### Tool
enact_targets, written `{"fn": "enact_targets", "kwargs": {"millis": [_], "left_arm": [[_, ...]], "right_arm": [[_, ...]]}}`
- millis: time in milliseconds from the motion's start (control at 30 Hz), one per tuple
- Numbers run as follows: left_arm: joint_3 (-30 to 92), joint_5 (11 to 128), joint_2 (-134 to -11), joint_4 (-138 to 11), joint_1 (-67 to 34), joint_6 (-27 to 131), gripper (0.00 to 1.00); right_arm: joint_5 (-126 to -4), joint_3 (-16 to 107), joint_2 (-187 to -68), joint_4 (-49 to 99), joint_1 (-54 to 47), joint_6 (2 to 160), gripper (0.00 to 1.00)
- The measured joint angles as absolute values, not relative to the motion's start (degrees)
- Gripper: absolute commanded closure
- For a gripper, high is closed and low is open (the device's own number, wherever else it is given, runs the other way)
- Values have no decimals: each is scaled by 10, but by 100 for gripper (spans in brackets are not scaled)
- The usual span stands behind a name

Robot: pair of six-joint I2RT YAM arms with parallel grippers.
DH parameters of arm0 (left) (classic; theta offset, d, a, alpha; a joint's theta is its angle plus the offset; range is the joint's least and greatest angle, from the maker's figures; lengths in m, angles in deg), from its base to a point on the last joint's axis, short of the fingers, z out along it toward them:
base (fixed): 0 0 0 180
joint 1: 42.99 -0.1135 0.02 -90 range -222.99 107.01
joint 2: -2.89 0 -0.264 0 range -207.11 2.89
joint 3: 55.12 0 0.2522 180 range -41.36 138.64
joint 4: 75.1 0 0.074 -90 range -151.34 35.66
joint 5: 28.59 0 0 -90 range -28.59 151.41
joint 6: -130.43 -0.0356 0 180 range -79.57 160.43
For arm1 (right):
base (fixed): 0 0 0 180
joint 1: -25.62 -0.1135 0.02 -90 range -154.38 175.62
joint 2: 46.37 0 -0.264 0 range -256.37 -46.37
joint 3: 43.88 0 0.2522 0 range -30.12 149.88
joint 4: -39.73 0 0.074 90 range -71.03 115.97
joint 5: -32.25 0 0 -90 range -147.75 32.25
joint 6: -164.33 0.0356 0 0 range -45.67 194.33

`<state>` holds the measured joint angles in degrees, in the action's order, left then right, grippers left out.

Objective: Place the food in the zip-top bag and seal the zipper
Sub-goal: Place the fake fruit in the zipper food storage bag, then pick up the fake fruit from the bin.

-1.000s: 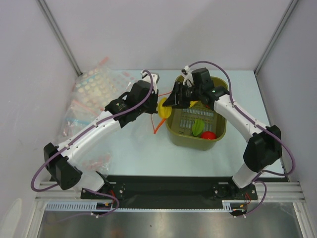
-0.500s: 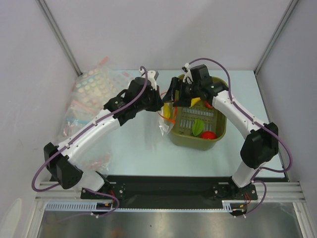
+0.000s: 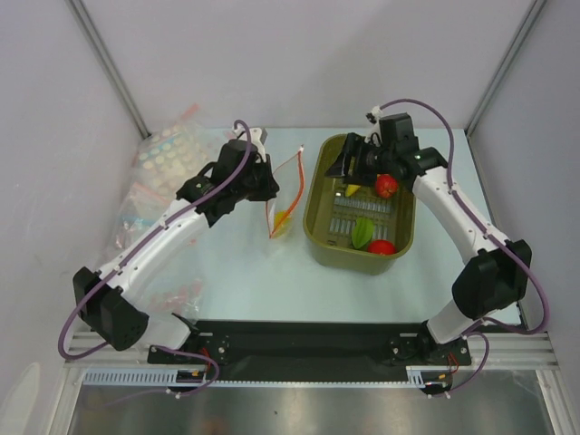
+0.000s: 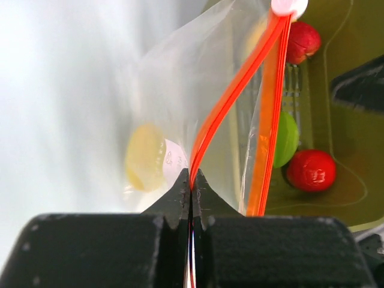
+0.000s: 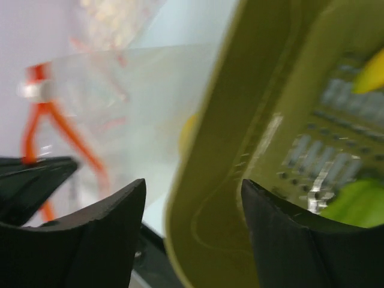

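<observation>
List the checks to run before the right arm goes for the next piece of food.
1. Grip of left pincer on zipper: ok, shut on it.
2. Mouth of zip-top bag spread: ok, strips apart.
3. First yellow piece inside the bag: ok, at its bottom.
4. Free right pincer: ok, open, empty, by the basket rim.
5. All food bagged: not ok; far red fruit, near red fruit and green piece lie in the basket.
6. Bag sealed: not ok.

- zip-top bag (image 4: 174, 84) was thin clear plastic film, glossy, creased
- zipper (image 4: 231, 99) was smooth orange-red plastic
- basket (image 5: 240, 120) was olive plastic, smooth, slight sheen
- red fruit (image 4: 312, 171) looked shiny plastic
- worktop (image 3: 245, 272) was pale, smooth, matt
</observation>
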<state>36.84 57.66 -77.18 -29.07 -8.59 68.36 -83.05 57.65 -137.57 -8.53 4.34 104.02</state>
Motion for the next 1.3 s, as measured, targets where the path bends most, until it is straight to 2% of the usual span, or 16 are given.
{"fn": "enact_targets", "kwargs": {"millis": [100,333,667,867,933,1067,1100,1233,1267,1300], "left_arm": [[370,555,-758,-276,-90,658,100],[387,521,-753,-253,-93,609,100],[387,526,-753,-248,-94,594,100],[387,526,-753,-246,-94,583,100],[387,526,-751,-241,-94,581,100],[387,532,-746,-234,-94,583,100],[387,535,-745,-233,-94,584,100],[387,541,-743,-230,-94,585,100],[387,542,-742,-230,-94,585,100],[387,543,-742,-230,-94,585,100]], "right_arm": [[-782,575,-1372,-109,67,1021,18],[-679,503,-1375,-179,70,966,10],[-617,388,-1377,-218,69,955,9],[-612,382,-1410,-196,68,955,9],[-612,383,-1431,-186,68,955,11],[-623,386,-1460,-160,65,963,25],[-623,386,-1464,-154,63,963,25],[-626,387,-1468,-139,61,965,46],[-623,387,-1468,-137,61,965,54],[-621,387,-1467,-135,61,965,57]]}}
